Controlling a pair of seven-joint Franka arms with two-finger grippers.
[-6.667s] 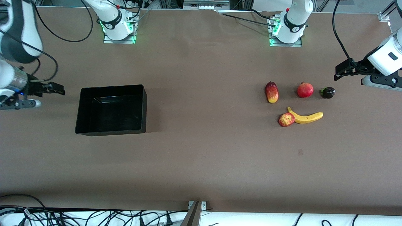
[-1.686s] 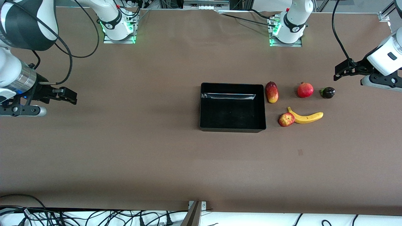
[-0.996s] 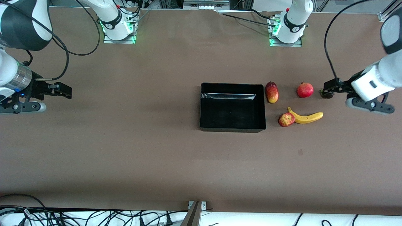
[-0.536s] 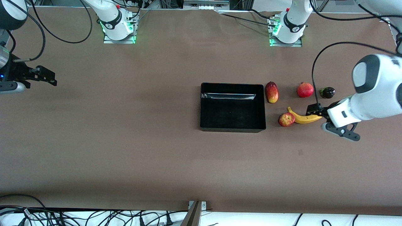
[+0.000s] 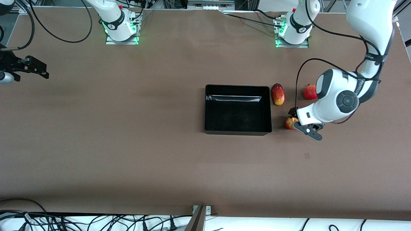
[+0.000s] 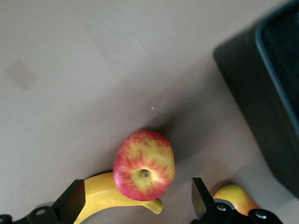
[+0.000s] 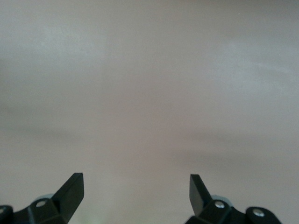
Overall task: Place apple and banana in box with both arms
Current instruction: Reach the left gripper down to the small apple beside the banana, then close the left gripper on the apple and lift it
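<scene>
The apple (image 5: pixel 290 123) lies on the table beside the black box (image 5: pixel 237 131), toward the left arm's end. My left gripper (image 5: pixel 294 118) is open and hovers over the apple. In the left wrist view the apple (image 6: pixel 144 165) sits between the open fingers (image 6: pixel 73 199), resting against the banana (image 6: pixel 100 201). The banana is hidden under the left arm in the front view. The box wall (image 6: pixel 247 79) shows at that view's edge. My right gripper (image 5: pixel 38 68) is open and empty at the right arm's end of the table, and its wrist view (image 7: pixel 134 186) shows only bare table.
An elongated red-yellow fruit (image 5: pixel 278 94) lies by the box's corner, farther from the front camera than the apple; its tip also shows in the left wrist view (image 6: pixel 236 198). A plain red round fruit (image 5: pixel 309 92) is half hidden by the left arm.
The box went from the right arm's side to the table's middle. The right arm then drew back to its end. The left arm swung in and came down over the apple and banana.
</scene>
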